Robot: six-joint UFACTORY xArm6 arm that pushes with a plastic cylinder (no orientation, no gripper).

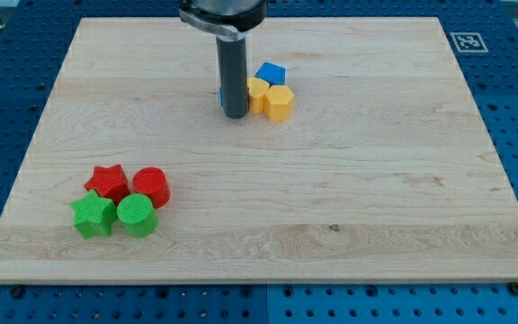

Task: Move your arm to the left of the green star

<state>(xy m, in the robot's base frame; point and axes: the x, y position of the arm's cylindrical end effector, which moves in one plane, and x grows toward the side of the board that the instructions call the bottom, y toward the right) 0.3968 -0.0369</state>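
My rod comes down from the upper middle of the frame, and my tip (236,115) rests on the wooden counter (376,180) in its upper centre. There is no hand on this rig, only the plain rod, so nothing is being held and there is no opening to report. Just to the right of my tip sits a tight cluster of three blocks: a yellow block (257,93) nearest the rod, its shape partly hidden so I cannot name it, a yellow hexagon (280,103) touching it on the right, and a blue cube (271,74) just above the two. A thin sliver of blue shows at the rod's left edge, but I cannot tell what it is. The green star (93,214) lies well apart from my tip, in the lower left of the frame. It is part of a second cluster of four: a green cylinder (137,214) touches it on the right, a red star (108,183) sits just above it, and a red cylinder (150,186) stands to the right of the red star. My tip is up and to the right of the green star, with open board between them.
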